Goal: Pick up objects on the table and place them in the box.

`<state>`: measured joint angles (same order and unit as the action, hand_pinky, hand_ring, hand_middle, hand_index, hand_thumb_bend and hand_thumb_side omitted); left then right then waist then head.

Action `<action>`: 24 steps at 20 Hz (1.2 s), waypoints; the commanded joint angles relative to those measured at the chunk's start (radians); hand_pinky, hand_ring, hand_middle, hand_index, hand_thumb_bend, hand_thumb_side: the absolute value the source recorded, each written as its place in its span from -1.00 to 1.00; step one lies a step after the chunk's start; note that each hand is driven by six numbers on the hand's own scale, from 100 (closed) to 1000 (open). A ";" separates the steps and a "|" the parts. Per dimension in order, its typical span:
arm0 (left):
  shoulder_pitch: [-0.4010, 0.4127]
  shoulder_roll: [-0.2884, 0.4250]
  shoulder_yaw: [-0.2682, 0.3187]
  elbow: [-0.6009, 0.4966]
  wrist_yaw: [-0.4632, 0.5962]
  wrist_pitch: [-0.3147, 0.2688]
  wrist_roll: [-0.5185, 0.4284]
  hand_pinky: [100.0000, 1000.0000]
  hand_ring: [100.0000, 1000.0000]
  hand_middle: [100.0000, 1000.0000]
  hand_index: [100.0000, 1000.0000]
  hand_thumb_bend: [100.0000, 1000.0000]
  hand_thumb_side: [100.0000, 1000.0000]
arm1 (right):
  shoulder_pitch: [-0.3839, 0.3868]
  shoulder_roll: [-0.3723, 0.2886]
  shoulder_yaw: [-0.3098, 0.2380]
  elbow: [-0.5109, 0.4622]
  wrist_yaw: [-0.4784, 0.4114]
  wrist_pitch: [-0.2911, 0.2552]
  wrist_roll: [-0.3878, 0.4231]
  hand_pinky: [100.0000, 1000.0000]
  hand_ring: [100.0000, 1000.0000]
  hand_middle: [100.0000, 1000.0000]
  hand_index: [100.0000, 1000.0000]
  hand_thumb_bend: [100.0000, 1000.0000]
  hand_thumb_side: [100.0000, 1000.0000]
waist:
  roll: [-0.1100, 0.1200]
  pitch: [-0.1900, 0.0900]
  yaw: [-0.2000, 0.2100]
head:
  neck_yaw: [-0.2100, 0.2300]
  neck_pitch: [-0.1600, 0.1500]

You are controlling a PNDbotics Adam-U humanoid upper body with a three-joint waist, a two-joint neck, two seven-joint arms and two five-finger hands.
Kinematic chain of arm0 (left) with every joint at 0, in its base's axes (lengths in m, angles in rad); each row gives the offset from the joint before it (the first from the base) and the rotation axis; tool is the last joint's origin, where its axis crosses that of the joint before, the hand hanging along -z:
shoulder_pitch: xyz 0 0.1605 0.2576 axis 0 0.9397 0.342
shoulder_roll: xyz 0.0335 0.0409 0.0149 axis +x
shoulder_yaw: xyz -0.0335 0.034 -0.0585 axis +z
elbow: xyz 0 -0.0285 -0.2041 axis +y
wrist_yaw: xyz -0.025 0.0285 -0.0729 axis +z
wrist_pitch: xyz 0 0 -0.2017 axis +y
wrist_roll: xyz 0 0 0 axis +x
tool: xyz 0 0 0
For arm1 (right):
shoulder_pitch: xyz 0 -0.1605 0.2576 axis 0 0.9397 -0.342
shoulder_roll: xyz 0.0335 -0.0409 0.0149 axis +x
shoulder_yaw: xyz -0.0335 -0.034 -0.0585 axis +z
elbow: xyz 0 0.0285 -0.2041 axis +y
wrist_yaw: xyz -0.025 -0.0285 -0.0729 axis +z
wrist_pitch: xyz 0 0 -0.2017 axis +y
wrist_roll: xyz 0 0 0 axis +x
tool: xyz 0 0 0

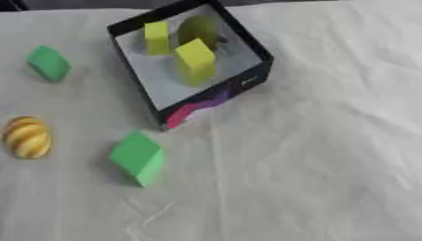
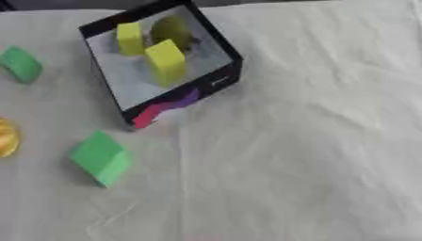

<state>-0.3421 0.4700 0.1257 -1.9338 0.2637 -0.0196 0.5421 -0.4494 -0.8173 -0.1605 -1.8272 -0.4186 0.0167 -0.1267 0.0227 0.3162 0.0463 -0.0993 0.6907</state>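
The box stood at the far centre of the worktop, skewed, already holding 2 yellow blocks and an olive rounded item. 3 objects remained outside: a large green block near-left of the box, a small green block at far left, and a striped yellow ball at the left edge. Neither hand appeared in either view, so the state of the fingers could not be told.

Probable hazards:
- The ball could roll away if nudged during approach.
- The box could shift if a hand struck its wall.
- The wrinkled cloth could catch a dragged block.
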 commanded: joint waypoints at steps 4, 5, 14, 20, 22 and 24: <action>-0.017 0.036 0.000 -0.026 0.001 0.007 -0.014 0.36 0.17 0.28 0.33 -0.54 0.06 | 0.106 0.063 -0.084 -0.103 0.045 -0.048 -0.032 0.57 0.44 0.37 0.67 -1.00 -0.15 | 0.030 -0.016 -0.003 | 0.008 -0.018; -0.019 0.038 -0.003 -0.027 0.001 0.009 -0.020 0.36 0.16 0.28 0.33 -0.54 0.06 | 0.119 0.072 -0.088 -0.109 0.058 -0.060 -0.029 0.57 0.45 0.37 0.67 -1.00 -0.14 | 0.034 -0.016 -0.002 | 0.010 -0.018; -0.037 0.165 -0.051 -0.058 -0.034 0.070 -0.152 0.37 0.18 0.30 0.41 -0.56 0.00 | 0.176 0.144 -0.107 -0.118 0.119 -0.069 0.014 0.56 0.43 0.36 0.68 -1.00 -0.04 | 0.059 -0.032 -0.006 | 0.032 -0.025; -0.045 0.428 -0.128 -0.066 0.024 0.158 -0.352 0.40 0.21 0.31 0.44 -0.32 -0.10 | 0.190 0.169 -0.114 -0.127 0.118 -0.054 0.044 0.55 0.39 0.32 0.66 -1.00 0.01 | 0.075 -0.038 -0.010 | 0.035 -0.021; -0.050 0.533 -0.158 -0.066 0.049 0.202 -0.417 0.46 0.29 0.38 0.50 -0.15 -0.19 | 0.189 0.166 -0.117 -0.126 0.115 -0.049 0.055 0.55 0.38 0.31 0.65 -1.00 0.01 | 0.082 -0.040 -0.010 | 0.036 -0.019; -0.059 0.599 -0.180 -0.066 0.034 0.251 -0.498 0.56 0.40 0.45 0.54 0.11 -0.39 | 0.186 0.164 -0.119 -0.126 0.113 -0.047 0.060 0.55 0.38 0.31 0.65 -1.00 0.01 | 0.087 -0.041 -0.010 | 0.039 -0.016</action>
<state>-0.3891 0.9895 -0.0506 -1.9861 0.2925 0.2078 0.0845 -0.2549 -0.6300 -0.2652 -1.9297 -0.3038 -0.0301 -0.0738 0.1035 0.3159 0.0366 -0.0663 0.6759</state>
